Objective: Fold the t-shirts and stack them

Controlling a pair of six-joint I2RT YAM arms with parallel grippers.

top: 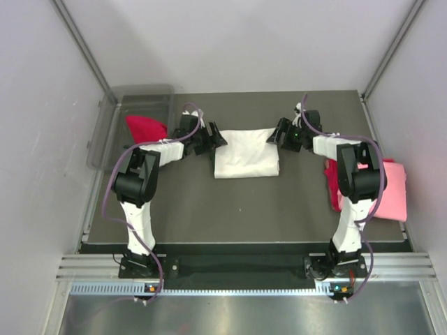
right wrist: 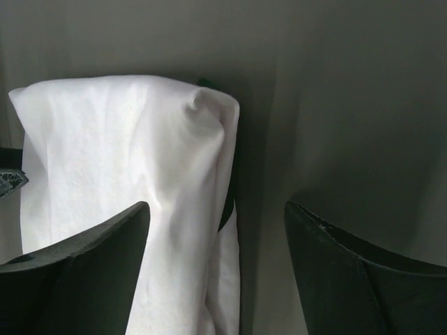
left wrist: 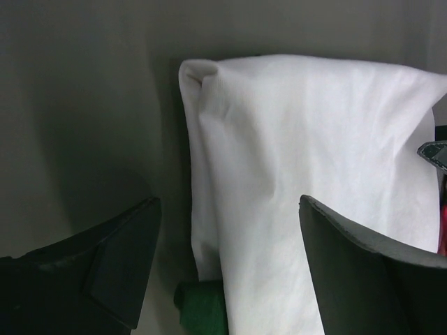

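Folded white t-shirt (top: 246,155) lies mid surface (top: 230,209), long axis 9-to-3. Your left gripper (top: 214,139) straddles its 9 o'clock edge, right gripper (top: 277,132) the 3 o'clock edge. Both released, jaws wide, equally near.

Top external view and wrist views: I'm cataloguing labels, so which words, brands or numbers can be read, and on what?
None can be read in any view.
The folded white t-shirt shows only plain cloth; no print faces up.
The clear bin bears no visible label.
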